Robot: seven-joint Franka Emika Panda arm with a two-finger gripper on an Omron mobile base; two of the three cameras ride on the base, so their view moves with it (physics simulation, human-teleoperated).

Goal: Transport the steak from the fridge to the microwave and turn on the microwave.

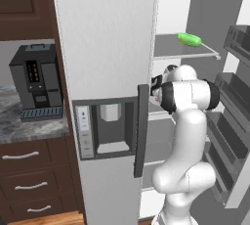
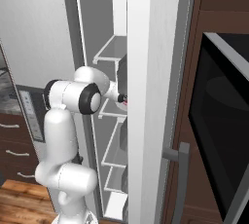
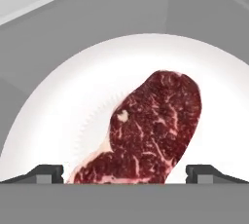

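Steak: you see the steak (image 3: 153,130) lying on a white plate (image 3: 58,116) inside the fridge (image 1: 105,38)
Jaws: released, spread wide, straddling the steak's near end
Axis: the steak's length runs diagonally away from your jaws, tilted rightward

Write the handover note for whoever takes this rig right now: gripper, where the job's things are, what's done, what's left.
Gripper: open, holding nothing, its finger tips either side of the near end of the steak.
Steak: lies flat on a white plate inside the fridge, not yet lifted.
Fridge: right door open, arm reaching in at mid height; a green vegetable sits on the shelf above.
Microwave: in the cabinet right of the fridge; glass door stands open.
Done: fridge opened, gripper lined up on the steak.
Left: grasp it, carry it to the microwave, put it in, turn it on.
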